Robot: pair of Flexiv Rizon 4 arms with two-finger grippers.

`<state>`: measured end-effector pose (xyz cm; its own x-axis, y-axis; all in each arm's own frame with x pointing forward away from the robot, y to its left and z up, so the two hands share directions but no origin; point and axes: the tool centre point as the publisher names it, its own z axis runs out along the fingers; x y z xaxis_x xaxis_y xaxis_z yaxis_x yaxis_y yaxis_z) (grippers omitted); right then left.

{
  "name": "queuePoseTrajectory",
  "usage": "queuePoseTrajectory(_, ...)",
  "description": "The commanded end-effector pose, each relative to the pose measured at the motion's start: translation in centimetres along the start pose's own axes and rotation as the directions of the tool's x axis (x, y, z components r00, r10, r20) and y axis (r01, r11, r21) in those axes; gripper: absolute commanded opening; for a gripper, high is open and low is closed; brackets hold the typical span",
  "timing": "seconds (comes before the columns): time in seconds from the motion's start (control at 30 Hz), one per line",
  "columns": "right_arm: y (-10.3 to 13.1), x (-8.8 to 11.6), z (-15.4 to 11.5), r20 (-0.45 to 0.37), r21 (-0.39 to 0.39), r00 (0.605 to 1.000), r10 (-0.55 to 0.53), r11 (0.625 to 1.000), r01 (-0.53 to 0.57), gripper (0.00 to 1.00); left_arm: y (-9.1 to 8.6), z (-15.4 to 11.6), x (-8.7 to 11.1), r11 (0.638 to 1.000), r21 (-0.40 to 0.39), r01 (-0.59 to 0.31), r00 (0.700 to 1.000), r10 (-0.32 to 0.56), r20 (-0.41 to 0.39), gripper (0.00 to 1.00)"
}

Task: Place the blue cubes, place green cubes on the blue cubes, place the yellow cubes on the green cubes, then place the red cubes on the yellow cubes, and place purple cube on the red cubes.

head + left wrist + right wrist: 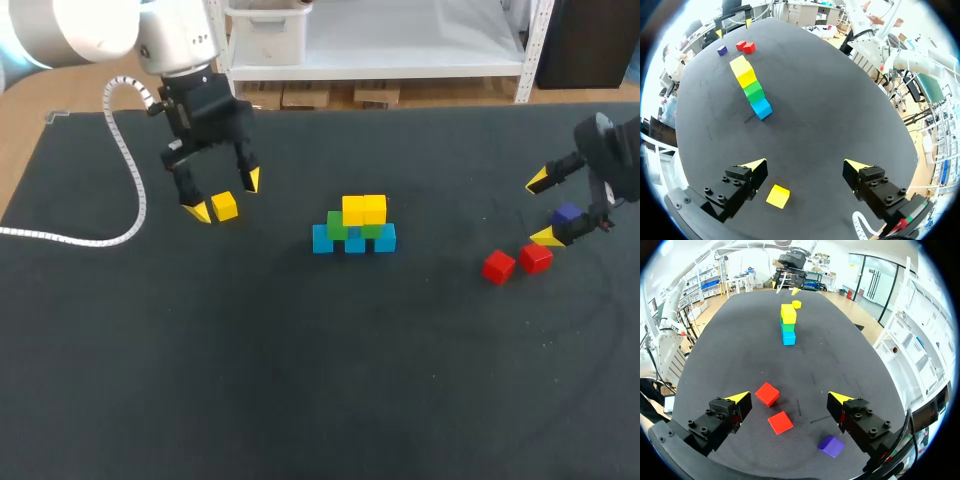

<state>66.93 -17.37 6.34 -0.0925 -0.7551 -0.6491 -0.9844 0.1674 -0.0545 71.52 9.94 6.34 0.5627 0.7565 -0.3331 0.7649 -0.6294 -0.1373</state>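
My left gripper stands wide open, empty, over a loose yellow cube toward the table's far left corner. My right gripper is wide open and empty at the right edge, purple cube beneath it, two red cubes beside. The blue-green-yellow stack stands mid-table.

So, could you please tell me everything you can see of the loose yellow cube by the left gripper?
The loose yellow cube is a small, plain, matte-looking block, uniformly bright yellow. It lies flat on the dark table, apart from the stacked cubes. It sits between the open fingers of the left gripper, much nearer one of them. The wrist view shows a narrow gap there, so only the table seems to touch it.
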Motion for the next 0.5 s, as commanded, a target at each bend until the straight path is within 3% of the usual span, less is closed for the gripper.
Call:
queuePoseTrajectory(0.03, 0.0, 0.03, 0.02, 0.002, 0.0, 1.0, -0.001, 1.0, 0.001, 1.0, 0.69, -0.34, 0.27, 1.0, 0.009, 0.002, 1.0, -0.002, -0.001, 1.0)
queuePoseTrajectory(0.5, 0.0, 0.03, 0.02, 0.002, 0.0, 1.0, -0.001, 1.0, 0.001, 1.0, 0.89, -0.72, 0.11, 1.0, -0.001, 0.005, 1.0, -0.005, -0.005, 1.0)
